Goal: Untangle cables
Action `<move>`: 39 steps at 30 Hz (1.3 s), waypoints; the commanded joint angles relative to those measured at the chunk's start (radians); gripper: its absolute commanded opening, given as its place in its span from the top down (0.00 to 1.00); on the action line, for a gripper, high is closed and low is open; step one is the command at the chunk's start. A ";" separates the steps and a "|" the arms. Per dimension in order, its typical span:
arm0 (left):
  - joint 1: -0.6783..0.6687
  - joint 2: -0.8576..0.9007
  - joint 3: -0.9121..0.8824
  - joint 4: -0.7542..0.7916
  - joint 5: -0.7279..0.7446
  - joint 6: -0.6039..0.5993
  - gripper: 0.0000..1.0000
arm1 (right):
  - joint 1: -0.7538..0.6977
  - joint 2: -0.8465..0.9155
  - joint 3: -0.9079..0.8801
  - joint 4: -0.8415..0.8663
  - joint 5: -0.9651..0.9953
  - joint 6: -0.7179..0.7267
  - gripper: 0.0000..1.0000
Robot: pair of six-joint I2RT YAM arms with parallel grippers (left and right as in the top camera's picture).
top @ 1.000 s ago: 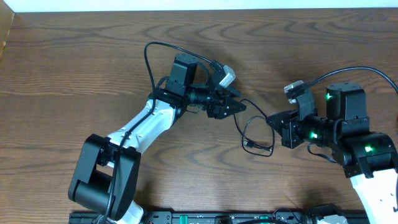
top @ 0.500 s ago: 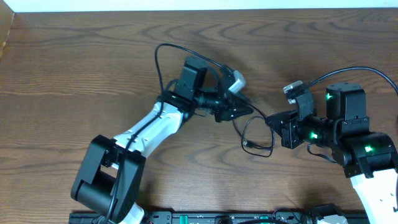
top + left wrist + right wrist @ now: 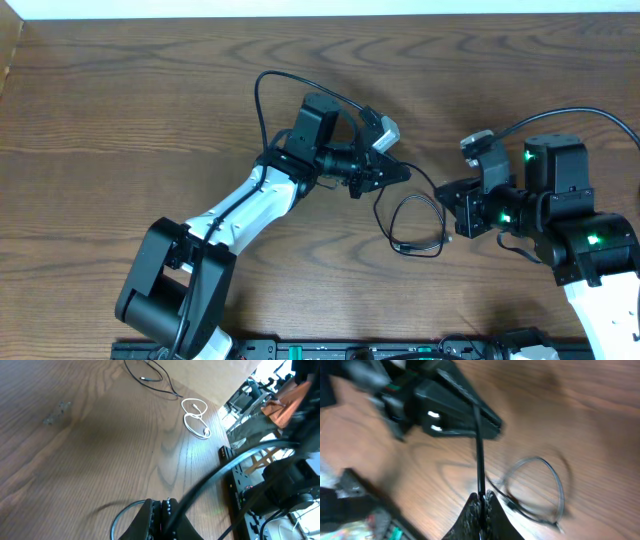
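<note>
A thin black cable point(image 3: 443, 232) lies in a loose loop on the wood table point(image 3: 150, 100), right of centre. One strand rises from it and runs slack between my two grippers. My left gripper point(image 3: 403, 172) is shut on that strand point(image 3: 200, 484), and in its wrist view the jaws point(image 3: 161, 506) are pressed together. My right gripper point(image 3: 440, 192) is shut on the same strand point(image 3: 479, 450), which curves from its tips point(image 3: 481, 496) to the left gripper point(image 3: 495, 424). The loop point(image 3: 560, 480) rests beside them. A coiled white cable point(image 3: 196, 419) lies apart, farther off.
Another thin black cord with a plug end point(image 3: 150, 377) lies beyond the white cable. A black rail with electronics point(image 3: 350, 350) runs along the table's near edge. Thick black wires arch over both arms point(image 3: 265, 85).
My left gripper has moved right, toward the right gripper, and closed on the black cable's strand. The loop on the table has shifted slightly. The right arm has barely moved.
</note>
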 commanded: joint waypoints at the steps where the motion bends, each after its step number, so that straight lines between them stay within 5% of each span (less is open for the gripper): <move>1: 0.028 -0.023 0.003 0.003 0.014 -0.038 0.92 | -0.007 -0.010 0.024 -0.018 0.177 0.016 0.99; 5: 0.068 -0.050 0.003 0.015 0.019 -0.069 0.93 | -0.007 -0.005 0.024 -0.020 0.242 0.026 0.90; 7: 0.089 -0.074 0.003 0.040 0.021 -0.113 0.93 | -0.006 0.005 0.024 -0.019 0.241 0.026 0.68; 9: 0.112 -0.106 0.003 0.084 0.021 -0.177 0.92 | -0.006 0.023 0.024 -0.019 0.230 0.032 0.31; 12: 0.145 -0.162 0.003 0.117 0.021 -0.223 0.92 | -0.006 0.053 0.024 -0.019 0.167 0.027 0.01; 18: 0.201 -0.260 0.003 0.118 0.021 -0.275 0.93 | -0.006 0.131 0.024 -0.019 -0.170 -0.214 0.01; 39: 0.214 -0.395 0.003 0.117 0.078 -0.366 0.92 | -0.006 0.408 0.024 0.354 -0.180 -0.352 0.13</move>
